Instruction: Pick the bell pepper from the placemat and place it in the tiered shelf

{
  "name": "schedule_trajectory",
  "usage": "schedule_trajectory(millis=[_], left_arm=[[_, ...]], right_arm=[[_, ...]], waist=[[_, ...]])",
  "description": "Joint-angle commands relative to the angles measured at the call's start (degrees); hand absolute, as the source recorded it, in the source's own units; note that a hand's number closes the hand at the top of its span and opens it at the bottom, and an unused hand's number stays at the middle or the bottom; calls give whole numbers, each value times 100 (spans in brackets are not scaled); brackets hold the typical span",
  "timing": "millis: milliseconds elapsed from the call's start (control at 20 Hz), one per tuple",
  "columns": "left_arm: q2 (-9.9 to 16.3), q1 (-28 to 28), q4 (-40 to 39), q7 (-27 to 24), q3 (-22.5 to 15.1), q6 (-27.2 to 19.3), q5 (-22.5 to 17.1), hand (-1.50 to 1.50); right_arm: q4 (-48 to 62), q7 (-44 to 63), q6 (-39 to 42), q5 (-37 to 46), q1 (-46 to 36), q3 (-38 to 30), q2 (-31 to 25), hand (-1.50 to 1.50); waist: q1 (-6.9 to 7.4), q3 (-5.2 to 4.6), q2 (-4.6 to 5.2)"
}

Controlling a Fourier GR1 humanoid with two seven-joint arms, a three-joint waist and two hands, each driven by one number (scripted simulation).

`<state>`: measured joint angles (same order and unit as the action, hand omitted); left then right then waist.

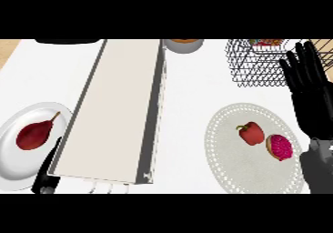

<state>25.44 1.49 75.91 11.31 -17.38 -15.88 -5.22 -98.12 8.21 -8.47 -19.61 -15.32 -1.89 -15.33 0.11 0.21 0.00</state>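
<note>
1. red bell pepper (250,133) lying on white placemat (229,150), just beside a pink-frosted donut (280,147).
2. right robot hand (310,82) spread, fingers straight, holding nothing.
3. left robot hand (47,175) low beside plate (8,159); fingers impossible to tell.

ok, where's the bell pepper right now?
Head view, right side: the bell pepper sits on the placemat, just left of the pink donut, below the wire basket.

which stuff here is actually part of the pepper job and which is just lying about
Part of the job:
- bell pepper, lying on the placemat
- placemat
- tiered shelf, in the middle of the counter
- right hand, open, above the placemat's right edge

Just lying about:
- pink frosted donut, beside the pepper
- red pear on a white plate
- wire basket
- bowl
</note>
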Motion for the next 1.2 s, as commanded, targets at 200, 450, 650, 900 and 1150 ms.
schedule_trajectory(millis=[200, 450, 650, 900, 1150], left_arm=[[700, 1474, 2155, 335, 162, 18, -186, 0], [818, 2236, 2834, 148, 148, 217, -442, 0], [833, 2790, 3202, 43, 76, 237, -570, 0], [699, 2894, 3253, -132, 64, 192, -677, 0], [706, 2909, 3225, -310, 32, 223, -680, 0]], right_arm=[[550, -253, 521, 703, 449, -366, -1189, -150], [1245, -319, 398, 981, 775, -543, -1375, 150], [1304, -796, 1011, 614, 694, -267, -1106, -150], [1163, -1226, 1683, 658, 579, 40, -1311, -150], [1104, -1022, 2413, 897, 553, 498, -1832, -150]], waist=[[-430, -61, -71], [-475, -37, -19], [-398, -13, -80], [-464, -47, -122], [-529, -72, -99]])
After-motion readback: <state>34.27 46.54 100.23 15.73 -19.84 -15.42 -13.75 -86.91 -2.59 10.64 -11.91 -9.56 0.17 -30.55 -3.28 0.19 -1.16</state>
